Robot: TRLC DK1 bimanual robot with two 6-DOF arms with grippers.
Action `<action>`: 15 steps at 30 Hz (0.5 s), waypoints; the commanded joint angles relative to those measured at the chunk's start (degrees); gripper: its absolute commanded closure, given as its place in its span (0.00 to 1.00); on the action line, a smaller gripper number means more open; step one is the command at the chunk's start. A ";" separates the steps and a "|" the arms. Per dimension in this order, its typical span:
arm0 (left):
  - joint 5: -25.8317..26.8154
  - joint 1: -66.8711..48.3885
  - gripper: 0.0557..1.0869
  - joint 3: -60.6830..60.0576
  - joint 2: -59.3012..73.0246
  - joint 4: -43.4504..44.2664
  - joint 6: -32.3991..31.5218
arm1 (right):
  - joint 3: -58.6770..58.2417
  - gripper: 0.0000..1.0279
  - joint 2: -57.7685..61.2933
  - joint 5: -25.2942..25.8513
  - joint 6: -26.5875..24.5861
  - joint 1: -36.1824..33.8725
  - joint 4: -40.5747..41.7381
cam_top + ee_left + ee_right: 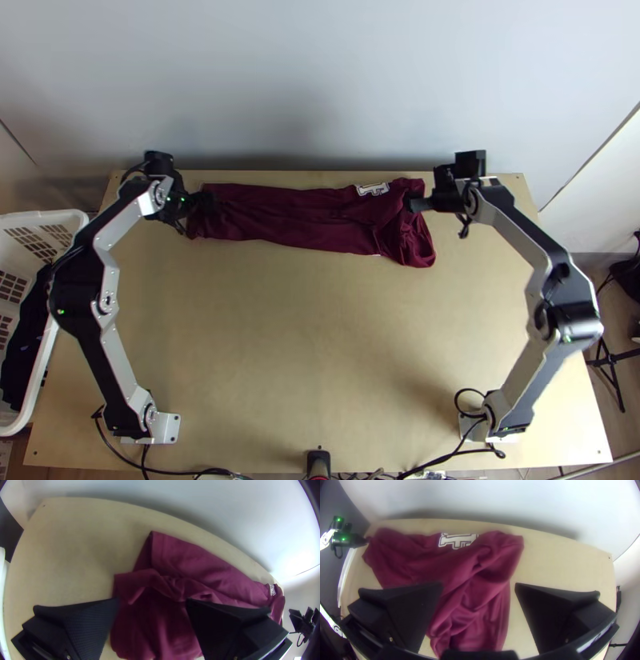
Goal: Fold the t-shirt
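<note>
One maroon t-shirt (288, 220), lay as a long strip along the far side of the table (304, 336), its long axis running from arm to arm; left gripper (152, 602), at the plain end, fingers wide about cloth; right gripper (479, 586), at the bunched, printed end, fingers likewise wide; left arm (118, 360) and right arm (524, 384), each nearer its own end, stood outstretched, wrists turned inward; next, I judged, a grip at each end

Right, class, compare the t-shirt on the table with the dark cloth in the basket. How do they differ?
The t-shirt is maroon, with a pale print near one end; the dark cloth looks almost black. The t-shirt lies in a long, narrow, creased strip along the table's far edge, whereas the dark cloth sits loosely in the white basket. Both look like soft fabric.
</note>
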 commanded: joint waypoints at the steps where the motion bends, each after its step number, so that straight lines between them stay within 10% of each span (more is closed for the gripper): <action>1: 0.14 2.51 0.06 0.16 -3.69 -3.72 2.61 | -10.39 0.03 -14.57 -0.06 -2.70 0.23 -3.59; 15: 6.47 9.71 0.06 -0.63 -4.66 -5.56 6.57 | -16.45 0.04 -35.23 -0.06 -0.42 3.65 -3.50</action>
